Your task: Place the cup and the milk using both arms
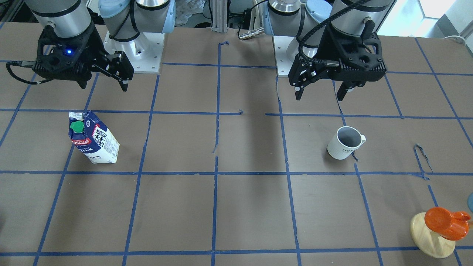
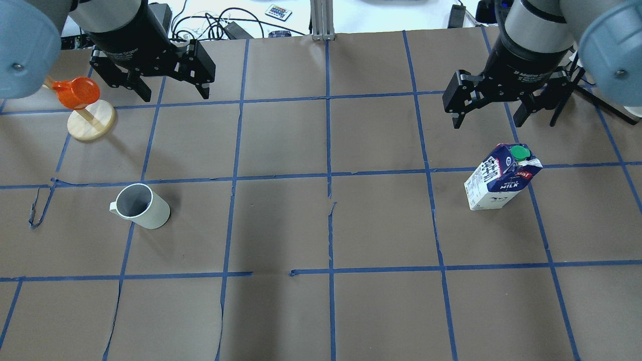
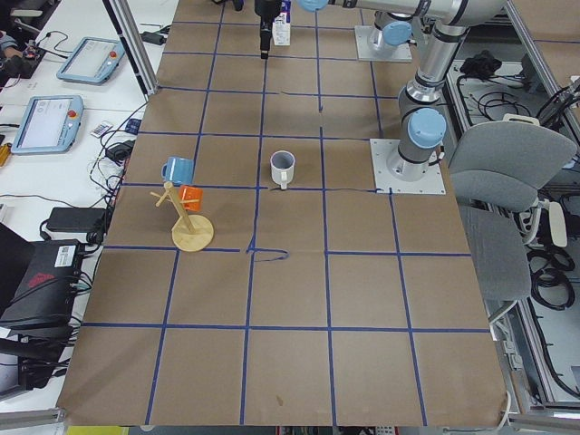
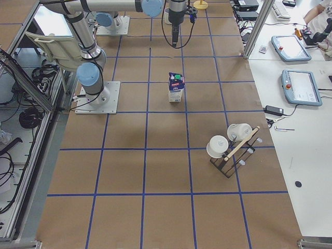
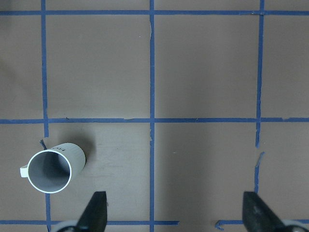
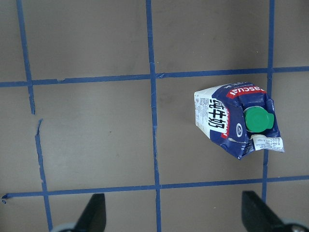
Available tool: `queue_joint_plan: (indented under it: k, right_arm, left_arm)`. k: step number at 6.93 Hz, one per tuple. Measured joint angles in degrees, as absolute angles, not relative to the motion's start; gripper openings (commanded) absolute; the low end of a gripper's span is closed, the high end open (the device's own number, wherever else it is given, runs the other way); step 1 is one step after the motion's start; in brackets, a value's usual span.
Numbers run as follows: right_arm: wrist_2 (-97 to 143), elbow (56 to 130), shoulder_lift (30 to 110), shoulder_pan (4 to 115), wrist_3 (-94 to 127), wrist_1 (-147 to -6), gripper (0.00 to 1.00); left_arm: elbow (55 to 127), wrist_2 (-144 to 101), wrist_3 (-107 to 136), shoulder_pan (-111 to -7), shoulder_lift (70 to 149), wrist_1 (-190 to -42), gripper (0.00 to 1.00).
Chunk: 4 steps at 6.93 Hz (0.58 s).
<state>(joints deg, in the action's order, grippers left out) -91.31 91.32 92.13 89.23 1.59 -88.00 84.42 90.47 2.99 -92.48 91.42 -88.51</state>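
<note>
The white cup (image 1: 344, 143) stands upright on the brown table, handle to one side; it also shows in the overhead view (image 2: 143, 206) and the left wrist view (image 5: 50, 170). My left gripper (image 1: 319, 96) is open and empty, held above the table, apart from the cup; it also shows from overhead (image 2: 176, 94). The blue and white milk carton (image 1: 94, 138) with a green cap stands upright; it shows from overhead (image 2: 499, 183) and in the right wrist view (image 6: 236, 121). My right gripper (image 1: 101, 85) is open and empty above the table, apart from the carton (image 2: 487, 122).
An orange cup-like object (image 2: 75, 93) hangs on a stand with a wooden disc (image 2: 92, 123) beyond the cup on my left side. A blue cup (image 3: 178, 169) hangs on the same stand. A rack with white mugs (image 4: 228, 145) stands at the right end. Blue tape lines grid the table.
</note>
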Motion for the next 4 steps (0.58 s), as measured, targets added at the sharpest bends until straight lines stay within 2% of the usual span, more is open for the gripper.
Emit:
queue_joint_plan:
  k: [4]
  right_arm:
    - [-91.21, 91.52, 92.11, 89.36, 1.5, -88.03, 1.0]
  left_arm:
    - [84.42, 90.64, 2.99, -92.35, 91.07, -89.18, 1.0]
